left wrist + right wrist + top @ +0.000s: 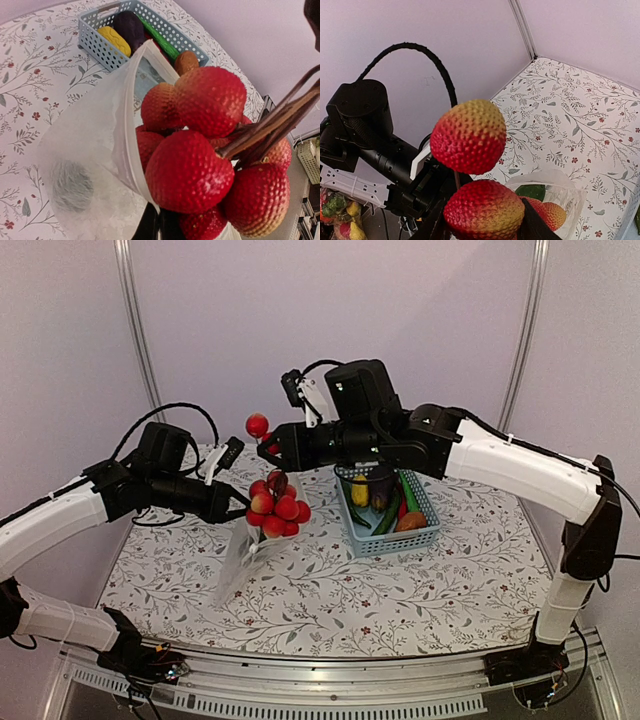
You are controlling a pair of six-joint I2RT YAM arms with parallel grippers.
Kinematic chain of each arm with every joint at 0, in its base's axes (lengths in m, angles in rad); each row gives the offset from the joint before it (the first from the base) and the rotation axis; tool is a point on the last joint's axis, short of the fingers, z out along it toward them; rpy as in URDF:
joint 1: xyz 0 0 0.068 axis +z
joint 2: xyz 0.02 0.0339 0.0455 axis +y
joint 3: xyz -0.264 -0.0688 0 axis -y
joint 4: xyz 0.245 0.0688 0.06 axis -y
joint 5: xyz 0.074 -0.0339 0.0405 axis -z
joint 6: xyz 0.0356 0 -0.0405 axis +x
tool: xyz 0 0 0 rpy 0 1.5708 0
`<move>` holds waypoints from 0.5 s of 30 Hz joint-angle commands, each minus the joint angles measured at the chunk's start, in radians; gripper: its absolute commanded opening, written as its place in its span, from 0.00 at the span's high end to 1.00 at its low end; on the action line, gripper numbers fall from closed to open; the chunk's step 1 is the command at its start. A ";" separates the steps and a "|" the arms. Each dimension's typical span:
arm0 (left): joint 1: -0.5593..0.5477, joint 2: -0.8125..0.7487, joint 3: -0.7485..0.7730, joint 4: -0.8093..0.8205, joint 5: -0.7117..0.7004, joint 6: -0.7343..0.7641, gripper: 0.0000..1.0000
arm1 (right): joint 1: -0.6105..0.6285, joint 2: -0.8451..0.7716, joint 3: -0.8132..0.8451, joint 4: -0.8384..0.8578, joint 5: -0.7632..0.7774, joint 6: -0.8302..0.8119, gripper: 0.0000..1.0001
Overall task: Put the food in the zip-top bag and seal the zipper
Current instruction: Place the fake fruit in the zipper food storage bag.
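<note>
White flowered table (pixel 450 580): bears basket and bag.
Blue basket (pixel 396 543): right of the bag, holding yellow, purple and green vegetables (pixel 384 502).
Zip-top bag (pixel 240 562): upright, mouth open.
Red fruit bunch (pixel 280 508): hangs at the bag's mouth.
Right gripper (pixel 270 448): closed around one of the bunch's upper fruits.
Left gripper (pixel 238 508): pinches the bag's rim.

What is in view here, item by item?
red bumpy fruit bunch: one, red, at bag mouth
clear plastic bag: one, clear, left of basket
light-blue slotted plastic basket: one, blue, table centre
yellow lemon-like piece: one, in basket
dark purple eggplant: one, in basket
green cucumber: at least one, in basket
brown potato: one, in basket
floral table: one, white
left gripper: black, shut on bag
right gripper: black, shut on bunch
</note>
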 commanded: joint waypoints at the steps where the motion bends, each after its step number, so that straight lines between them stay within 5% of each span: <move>1: 0.002 -0.012 -0.005 0.012 0.009 -0.007 1.00 | 0.013 0.035 0.017 0.096 0.009 0.053 1.00; 15: 0.006 -0.032 -0.008 0.011 -0.031 -0.010 1.00 | 0.047 -0.003 -0.189 0.094 0.015 0.051 1.00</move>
